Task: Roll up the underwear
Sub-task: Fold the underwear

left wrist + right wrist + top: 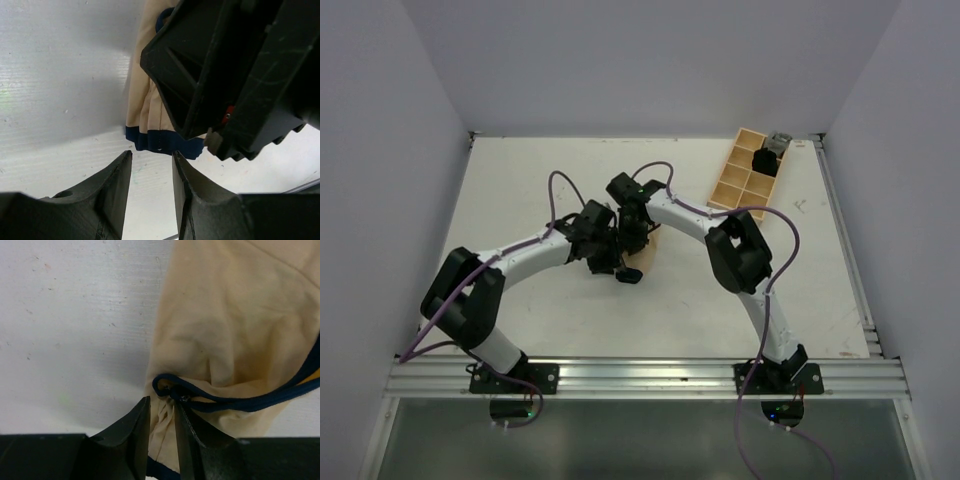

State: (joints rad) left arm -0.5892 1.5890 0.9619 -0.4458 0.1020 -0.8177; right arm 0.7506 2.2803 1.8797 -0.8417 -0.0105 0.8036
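We see the underwear (235, 325) lying near the middle of the worktop (520, 200), well away from every edge, with both grippers crowded over it. It is a beige cloth with dark blue trim, spread flat for the most part and gathered into soft pleats at one end.

From the right wrist camera, the right gripper (162, 412) stands at a spot where the trim curls into a small loop. A bunched fold of the beige fabric fills the narrow gap between its two fingers (132, 440). Whether they press that fold or merely stand on either side of it, we cannot tell.

From the left wrist camera, the left gripper (151, 159) hangs just beside the trimmed, pleated end of the garment. Its fingers (112, 185) are parted, with only bare white surface between them, and they grasp nothing. The dark body of the right gripper sits above the cloth in that view and hides much of it.

At the far right corner of the worktop lies a light wooden tray (728, 165) with compartments, and a dark item (765, 160) sits in one of them.
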